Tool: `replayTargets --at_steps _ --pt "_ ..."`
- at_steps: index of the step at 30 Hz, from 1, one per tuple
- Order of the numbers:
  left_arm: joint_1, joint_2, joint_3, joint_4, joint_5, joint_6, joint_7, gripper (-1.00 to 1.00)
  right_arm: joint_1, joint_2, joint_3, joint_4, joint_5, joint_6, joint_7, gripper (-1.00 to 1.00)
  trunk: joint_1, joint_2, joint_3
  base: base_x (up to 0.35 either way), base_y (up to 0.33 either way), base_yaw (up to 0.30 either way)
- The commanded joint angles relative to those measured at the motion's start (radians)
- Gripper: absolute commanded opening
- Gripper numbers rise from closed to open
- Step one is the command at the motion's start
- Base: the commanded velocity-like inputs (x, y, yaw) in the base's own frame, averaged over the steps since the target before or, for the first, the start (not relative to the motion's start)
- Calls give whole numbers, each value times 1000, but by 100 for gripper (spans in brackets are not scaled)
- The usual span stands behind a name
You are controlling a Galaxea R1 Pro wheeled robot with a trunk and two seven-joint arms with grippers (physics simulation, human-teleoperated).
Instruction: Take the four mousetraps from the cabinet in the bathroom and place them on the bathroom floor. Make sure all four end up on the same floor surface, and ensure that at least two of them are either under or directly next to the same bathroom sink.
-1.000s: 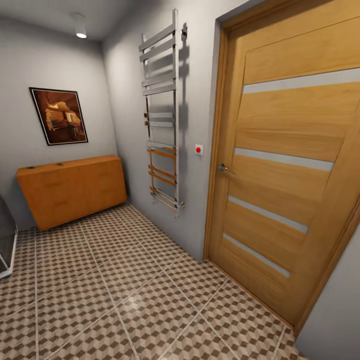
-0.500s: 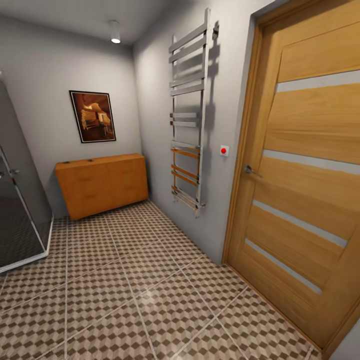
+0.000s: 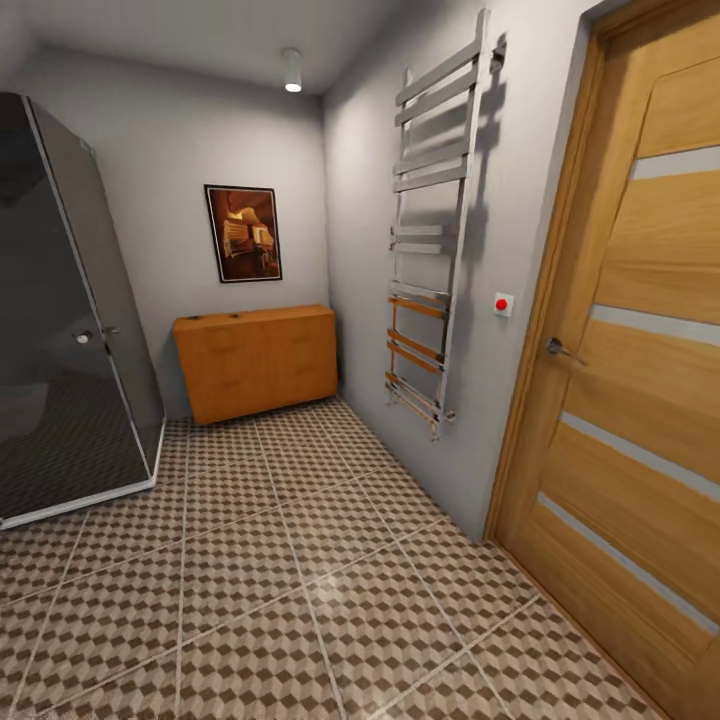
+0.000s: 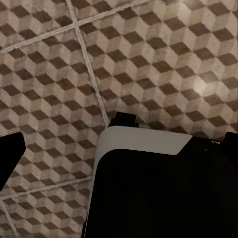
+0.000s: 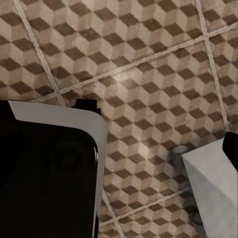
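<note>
The bathroom floor (image 3: pixel 300 560), tiled in small brown, tan and cream cubes, spreads across the head view and also lies under both wrist cameras (image 4: pixel 148 59) (image 5: pixel 148 59). The mousetraps and the bathroom sink are out of view. My left gripper (image 4: pixel 124 138) hangs over the tiles with its dark fingertips (image 4: pixel 11 158) far apart at the picture's edges, nothing between them. My right gripper (image 5: pixel 119 130) hangs over the tiles too, one dark fingertip (image 5: pixel 231 141) at the edge, nothing held. Part of my black and white body (image 4: pixel 148 188) sits below both.
An orange-brown wooden cabinet (image 3: pixel 255 362) stands against the far wall under a framed picture (image 3: pixel 243 233). A dark glass shower enclosure (image 3: pixel 60 320) fills the left. On the right wall are a chrome towel rail (image 3: pixel 430 250), a red button (image 3: pixel 502 304) and a wooden door (image 3: pixel 640 400).
The whole head view has swung left: the door and towel rail slid right, and the shower enclosure has come into sight. That is camera motion; nothing in the room moved.
</note>
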Motion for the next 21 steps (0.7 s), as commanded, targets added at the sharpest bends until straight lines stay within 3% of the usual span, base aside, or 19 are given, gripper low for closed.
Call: replayTargets --at_steps 1,21 --pt "-1 0 -8 0 8 0 4 100 -1 0 7 3 0 -6 -3 100 0 -1 -1 0 0 296" --pt "-1 0 -8 0 8 0 4 100 -2 -1 7 3 0 -6 -3 100 0 -1 -1 0 0 296"
